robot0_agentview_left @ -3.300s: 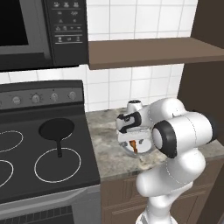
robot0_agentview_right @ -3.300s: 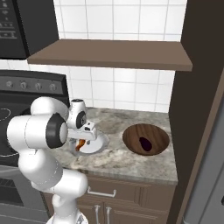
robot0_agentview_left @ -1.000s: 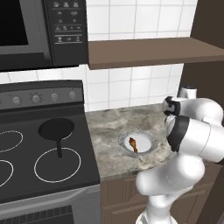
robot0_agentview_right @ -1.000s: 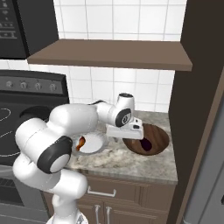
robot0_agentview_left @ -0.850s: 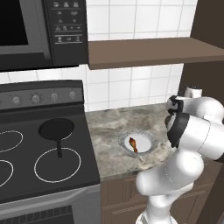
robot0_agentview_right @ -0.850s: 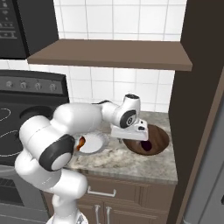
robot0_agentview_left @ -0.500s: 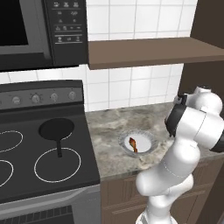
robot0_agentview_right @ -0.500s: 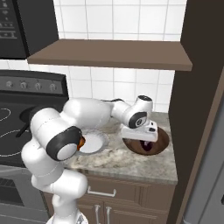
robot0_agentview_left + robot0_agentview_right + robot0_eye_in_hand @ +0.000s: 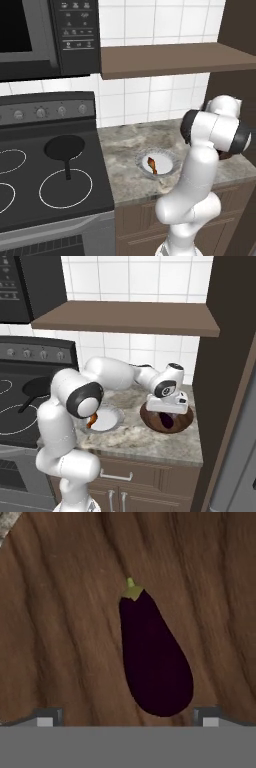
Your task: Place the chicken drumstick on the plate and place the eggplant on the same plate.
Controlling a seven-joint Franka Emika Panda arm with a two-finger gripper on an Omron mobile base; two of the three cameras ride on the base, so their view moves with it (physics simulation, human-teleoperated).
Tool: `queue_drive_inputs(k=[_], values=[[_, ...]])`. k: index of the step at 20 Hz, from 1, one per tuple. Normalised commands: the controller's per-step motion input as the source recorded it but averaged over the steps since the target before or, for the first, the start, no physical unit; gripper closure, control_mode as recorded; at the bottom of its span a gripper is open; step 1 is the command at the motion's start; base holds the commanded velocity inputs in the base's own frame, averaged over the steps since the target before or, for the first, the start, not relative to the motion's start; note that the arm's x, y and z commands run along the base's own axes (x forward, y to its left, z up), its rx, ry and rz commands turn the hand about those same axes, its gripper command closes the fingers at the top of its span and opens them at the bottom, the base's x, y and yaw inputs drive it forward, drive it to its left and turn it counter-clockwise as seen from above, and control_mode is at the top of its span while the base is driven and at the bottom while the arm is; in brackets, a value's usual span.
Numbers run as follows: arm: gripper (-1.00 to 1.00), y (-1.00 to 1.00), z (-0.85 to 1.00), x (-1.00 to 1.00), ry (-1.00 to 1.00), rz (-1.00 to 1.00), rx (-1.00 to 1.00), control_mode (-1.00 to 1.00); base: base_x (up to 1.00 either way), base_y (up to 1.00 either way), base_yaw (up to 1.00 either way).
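1. The drumstick (image 9: 151, 164) lies on the plate (image 9: 167, 161), a small orange-brown piece with a darker end, near the plate's middle in the left base view.
2. In the right base view the drumstick (image 9: 92, 420) sits at the plate's (image 9: 111, 419) left part, partly behind the arm's dark joint.
3. The plate rests on the speckled worktop (image 9: 137, 438), between the stove (image 9: 45, 172) and the bowl (image 9: 183, 421).
4. The eggplant (image 9: 154, 655) lies inside the brown wooden bowl (image 9: 60, 637), dark purple with a small green stem.
5. In the hand view its stem end points up and its rounded end lies between the two finger tips at the bottom.
6. In the right base view the eggplant (image 9: 168, 419) shows as a dark shape in the bowl, just below the pincer (image 9: 167, 406).
7. The pincer hangs over the bowl, facing down, with its fingers wide apart and nothing between them.
8. Its fingertips (image 9: 46, 718) stand to either side of the eggplant's rounded end; whether they touch it I cannot tell.
9. A black frying pan (image 9: 64, 148) sits on the stove, well apart from the plate.
10. The bowl stands at the right end of the worktop, near the plate but not touching it.
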Motion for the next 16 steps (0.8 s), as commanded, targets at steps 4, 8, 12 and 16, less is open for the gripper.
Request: queue_drive_inputs(k=[4,8,12,16], values=[[-1.00,-0.10,-0.31,0.16,0.00,0.04,0.00,-1.00,0.00,0.00,0.00],[-1.00,-0.01,-0.28,0.13,0.00,0.02,0.00,-1.00,0.00,0.00,0.00],[-1.00,0.00,-0.26,0.10,0.00,0.02,0.00,-1.00,0.00,0.00,0.00],[-1.00,0.00,-0.31,0.00,0.00,0.02,0.00,-1.00,0.00,0.00,0.00]])
